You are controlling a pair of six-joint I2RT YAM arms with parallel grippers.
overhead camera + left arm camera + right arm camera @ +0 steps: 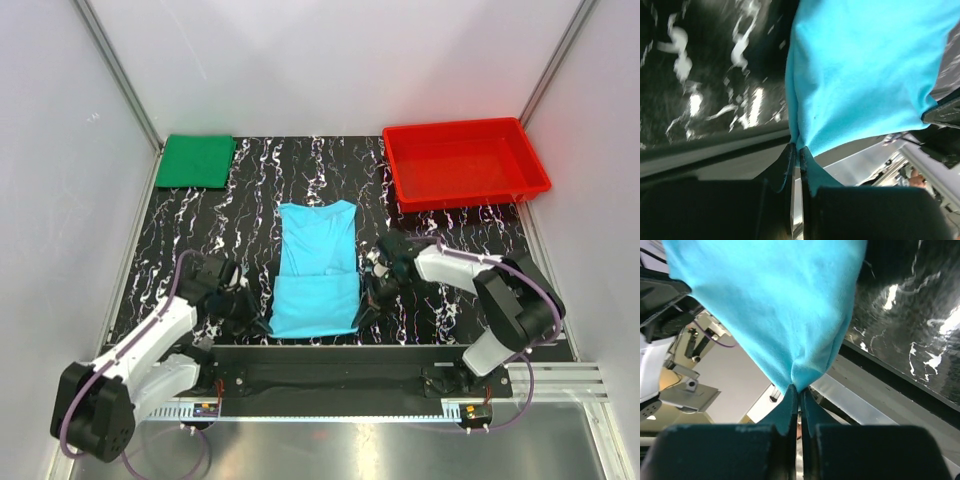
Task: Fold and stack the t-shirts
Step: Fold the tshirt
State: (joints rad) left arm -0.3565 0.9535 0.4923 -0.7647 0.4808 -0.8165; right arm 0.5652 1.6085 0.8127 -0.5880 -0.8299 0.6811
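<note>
The light cyan-blue t-shirt (316, 265) lies lengthwise in the middle of the table, its near end lifted. My left gripper (262, 323) is shut on its near left corner, seen pinched in the left wrist view (796, 146). My right gripper (362, 308) is shut on its near right corner, seen pinched in the right wrist view (799, 388). The cloth (865, 70) hangs taut between both, and it fills the upper right wrist view (770, 300). The dark green t-shirt (196, 160) lies folded at the far left corner.
A red plastic tray (464, 162) stands at the far right. The table top (200, 230) is black marble-patterned. White walls close in the left, back and right sides. A metal rail (330, 360) runs along the near edge.
</note>
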